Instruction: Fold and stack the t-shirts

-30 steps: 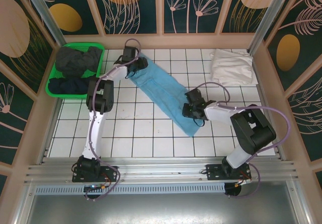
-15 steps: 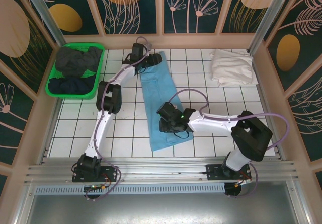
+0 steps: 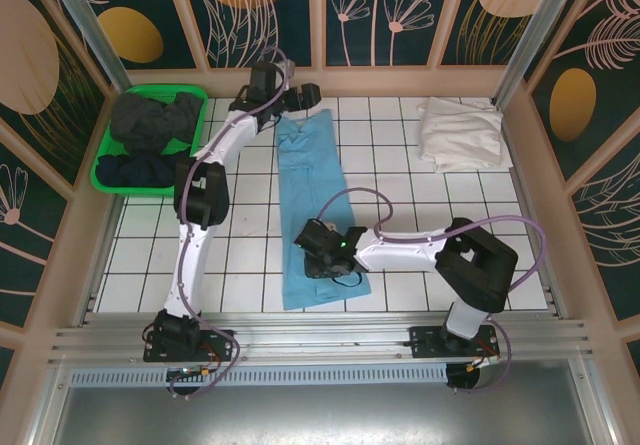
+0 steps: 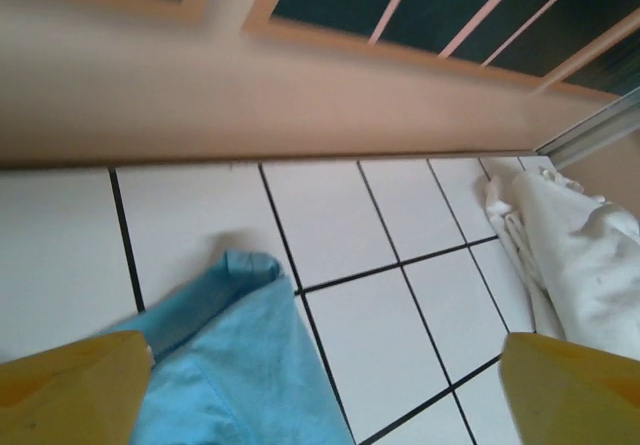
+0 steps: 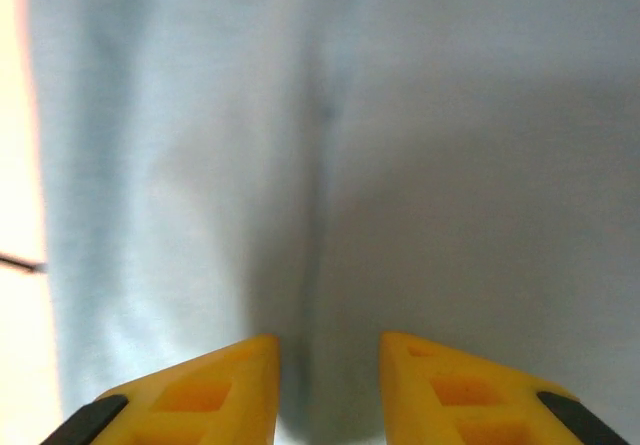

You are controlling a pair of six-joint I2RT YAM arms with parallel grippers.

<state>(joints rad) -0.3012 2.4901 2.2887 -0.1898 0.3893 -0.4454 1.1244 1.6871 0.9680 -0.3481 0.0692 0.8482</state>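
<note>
Blue tee point(image 3: 315, 205) swung straight; wrist cam shows L tool point(image 4: 325, 350) spread wide

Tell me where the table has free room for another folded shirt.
Free: tiles between the blue shirt and the white shirt, and near-left tiles between the left arm and the blue shirt. Crowded: beside the green basket, and where the right arm crosses.

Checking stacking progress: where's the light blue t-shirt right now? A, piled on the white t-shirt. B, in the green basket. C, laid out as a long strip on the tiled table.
C: the light blue t-shirt lies stretched along the tiled table, apart from the green basket and the white t-shirt.
</note>
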